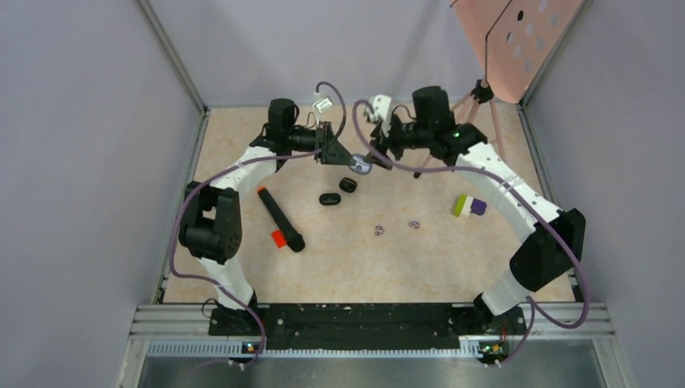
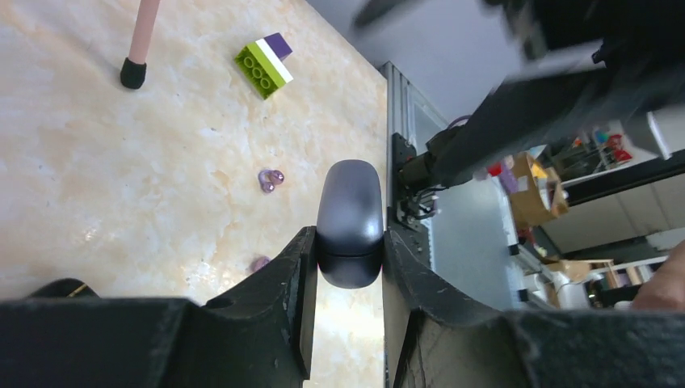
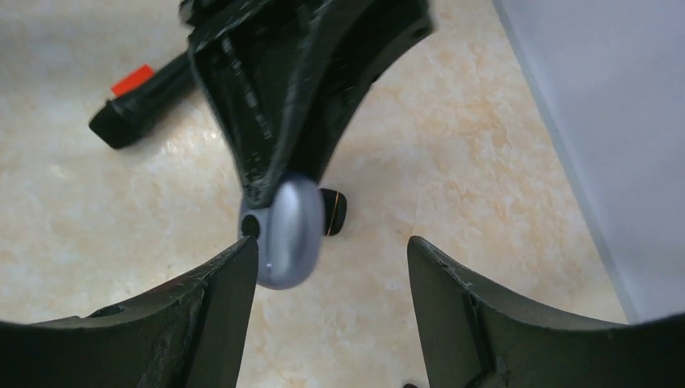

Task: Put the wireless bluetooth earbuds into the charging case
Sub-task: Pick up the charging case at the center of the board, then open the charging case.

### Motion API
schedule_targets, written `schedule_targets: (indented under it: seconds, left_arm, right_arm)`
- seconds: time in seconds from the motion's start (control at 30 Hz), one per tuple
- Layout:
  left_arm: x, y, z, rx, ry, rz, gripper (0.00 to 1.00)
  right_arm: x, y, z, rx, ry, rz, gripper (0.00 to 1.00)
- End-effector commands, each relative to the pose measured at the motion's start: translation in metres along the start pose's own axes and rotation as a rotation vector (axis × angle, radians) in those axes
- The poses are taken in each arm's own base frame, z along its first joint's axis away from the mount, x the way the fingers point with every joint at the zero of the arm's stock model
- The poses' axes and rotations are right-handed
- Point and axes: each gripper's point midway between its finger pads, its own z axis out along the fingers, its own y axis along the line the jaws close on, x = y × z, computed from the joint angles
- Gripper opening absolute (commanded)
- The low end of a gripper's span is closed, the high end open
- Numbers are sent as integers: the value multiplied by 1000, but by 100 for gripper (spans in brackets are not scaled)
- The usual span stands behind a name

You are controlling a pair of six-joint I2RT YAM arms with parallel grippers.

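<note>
Earbuds (image 1: 379, 230), pale purple, tiny: two small lots lying loose on desk (image 1: 420, 267), mid-front, a little apart from each other. Black microphone (image 1: 280, 220) with red piece: on desk to their left. Green, white and purple blocks (image 1: 468, 206): to their right. Two black oval pieces (image 1: 329, 199): just beyond earbuds. Charging case (image 2: 349, 222), grey oval: farther back, clamped by its sides in left hand (image 2: 349, 259). Right hand (image 3: 333, 250): fingers open, not yet around case, gripping nothing.
</note>
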Motion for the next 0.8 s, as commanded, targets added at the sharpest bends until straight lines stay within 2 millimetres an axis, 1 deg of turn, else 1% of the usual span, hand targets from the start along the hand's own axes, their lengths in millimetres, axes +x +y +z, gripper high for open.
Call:
schedule_targets:
  seconds: [0.0,0.03,0.07,0.17,0.3,0.5,0.63,0.77]
  left_arm:
    - [7,-15,-2,39,17,288,0]
    - [11,-15,-2,24,27,325,0]
    - [13,-18,-3,3,35,401,0]
    - [13,-21,-2,-50,39,607,0]
    - [12,-25,-3,-78,4,707,0]
    - [5,-42,1,-40,-54,725,0]
    - [-1,-48,5,-27,-82,727,0]
    - [-9,-53,8,-16,-123,673,0]
  right_arm:
    - [-26,3,-34,-143,-57,266,67]
    - [-28,4,-36,-166,-61,293,67]
    - [-27,8,-36,-193,-56,310,67]
    - [-18,20,-33,-268,-36,347,63]
    - [-14,30,-28,-327,-42,379,60]
    - [-9,38,-26,-366,-49,394,56]
    - [-11,41,-26,-385,-59,395,53]
    - [-9,41,-23,-394,-57,397,52]
